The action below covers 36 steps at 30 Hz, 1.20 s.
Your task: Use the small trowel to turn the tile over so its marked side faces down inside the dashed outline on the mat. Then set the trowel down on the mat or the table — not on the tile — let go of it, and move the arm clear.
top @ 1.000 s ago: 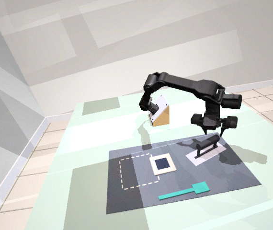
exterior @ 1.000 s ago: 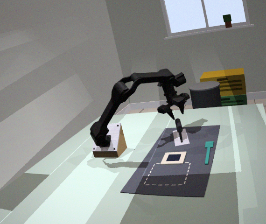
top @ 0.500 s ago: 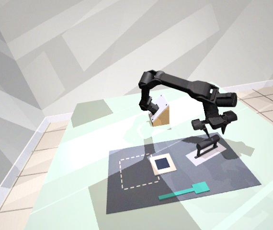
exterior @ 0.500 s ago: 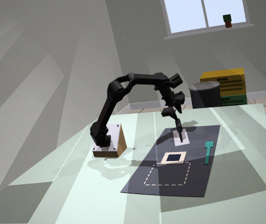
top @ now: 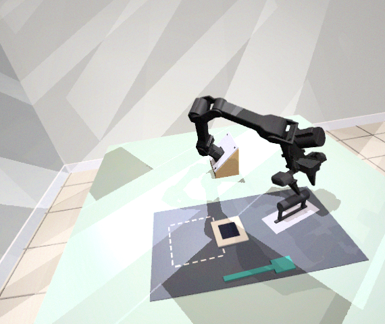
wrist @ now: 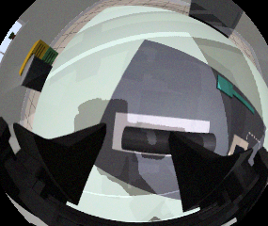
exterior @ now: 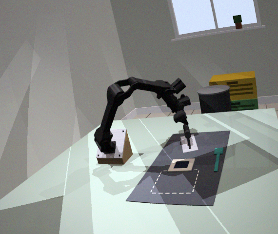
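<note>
The small trowel, with a white flat blade and a raised black bar handle [top: 293,200] [exterior: 187,131] [wrist: 148,138], rests on the grey mat [top: 329,244] [exterior: 140,195] [wrist: 171,80]. My gripper [top: 306,189] [wrist: 138,132] is open and empty just above the handle's far end. Its fingers are spread along the handle, not across it; whether a tip touches it I cannot tell. The cream tile [top: 229,231] [exterior: 181,164] lies flat, dark square up. It overlaps one side of the dashed outline [top: 175,266] [exterior: 154,192], mostly outside it.
A flat teal spatula-shaped piece [top: 283,264] [exterior: 218,151] [wrist: 225,86] lies near the mat's edge. The arm's wedge-shaped base [top: 228,167] [exterior: 127,151] stands beyond the mat. A dark bin [exterior: 214,100] and stacked yellow and green boxes [exterior: 242,85] stand beyond the table.
</note>
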Tool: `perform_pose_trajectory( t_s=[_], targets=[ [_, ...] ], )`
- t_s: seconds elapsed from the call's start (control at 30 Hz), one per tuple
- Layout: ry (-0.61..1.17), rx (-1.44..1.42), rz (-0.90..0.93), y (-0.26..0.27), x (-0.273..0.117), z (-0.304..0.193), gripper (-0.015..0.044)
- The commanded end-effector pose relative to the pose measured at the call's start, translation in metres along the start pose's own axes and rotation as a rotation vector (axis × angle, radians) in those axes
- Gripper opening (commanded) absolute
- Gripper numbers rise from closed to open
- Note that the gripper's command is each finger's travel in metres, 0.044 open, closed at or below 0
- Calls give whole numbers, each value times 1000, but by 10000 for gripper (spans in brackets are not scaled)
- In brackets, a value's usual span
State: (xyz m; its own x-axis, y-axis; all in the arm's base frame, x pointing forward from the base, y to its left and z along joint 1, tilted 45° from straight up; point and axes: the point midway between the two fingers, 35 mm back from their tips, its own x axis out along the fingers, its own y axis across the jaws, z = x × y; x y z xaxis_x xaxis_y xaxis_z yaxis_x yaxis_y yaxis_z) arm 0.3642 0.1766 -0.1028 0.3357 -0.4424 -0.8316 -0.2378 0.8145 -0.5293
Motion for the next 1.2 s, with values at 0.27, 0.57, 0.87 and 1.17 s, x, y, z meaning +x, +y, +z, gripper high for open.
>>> perform_pose_trajectory(
  t_s=[0.27, 0.57, 0.87, 1.17],
  targets=[
    [-103, -382, -28, -4, 6, -7, 300],
    [-192, -671, -75, -8, 6, -10, 300],
    [-251, -943, -168, -22, 5, -17, 300],
    [-273, -1225, -279, -36, 4, -28, 300]
  ],
)
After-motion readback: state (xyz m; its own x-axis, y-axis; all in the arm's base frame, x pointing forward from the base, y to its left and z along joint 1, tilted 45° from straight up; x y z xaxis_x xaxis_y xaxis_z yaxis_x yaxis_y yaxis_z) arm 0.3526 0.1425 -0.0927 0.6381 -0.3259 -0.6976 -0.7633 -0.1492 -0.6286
